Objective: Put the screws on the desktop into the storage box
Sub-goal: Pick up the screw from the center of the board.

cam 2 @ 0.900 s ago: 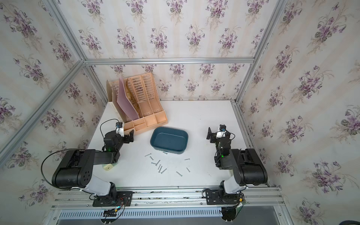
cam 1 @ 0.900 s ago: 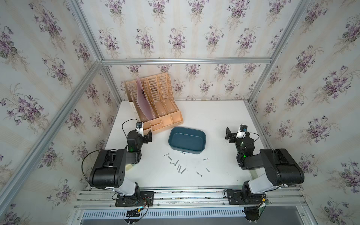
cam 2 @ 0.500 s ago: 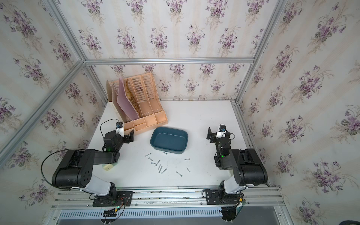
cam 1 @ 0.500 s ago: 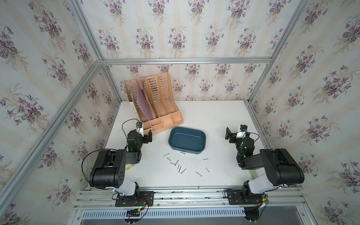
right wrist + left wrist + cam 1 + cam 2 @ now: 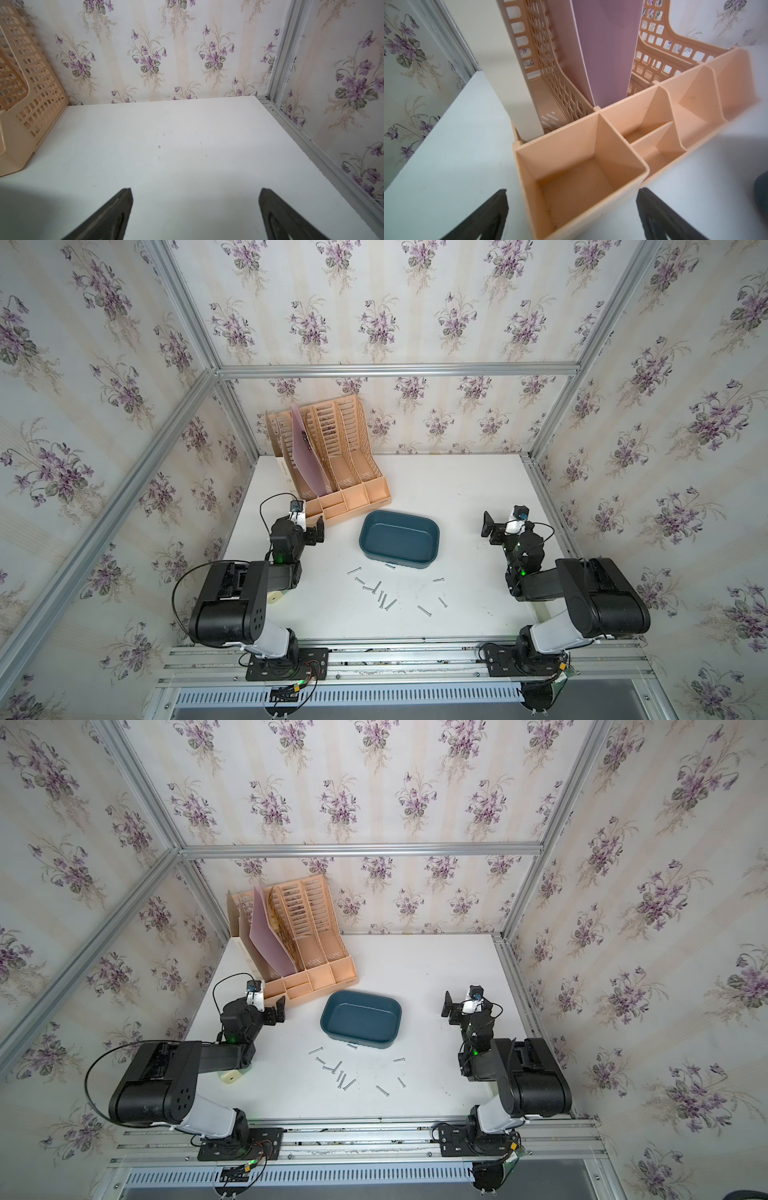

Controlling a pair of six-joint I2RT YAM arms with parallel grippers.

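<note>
Lying loose on the desktop (image 5: 457,489), the screws (image 5: 379,601) are scattered just on the near side of the storage box (image 5: 397,537), between the two arms. Both top views show them there (image 5: 340,1085), most in a small cluster toward the left and a few spread apart to the right. One lies close against the box's near wall. The dark teal box (image 5: 360,1019) sits about mid-desk, just right of the peach file organizer (image 5: 345,472).

The left gripper (image 5: 572,190) is at the organizer's near-left corner with its jaws spread wide. In the left wrist view the square corner compartment shows between them; whether they touch it I cannot tell. The right gripper (image 5: 195,190) is well right of the box, with its jaws likewise spread wide over bare desktop and gripping nothing.

A mauve folder (image 5: 305,460) stands in one organizer slot. A small cream block (image 5: 275,597) sits on the desk by the left arm. Any print on the organizer's pale side panel is too small to read.
</note>
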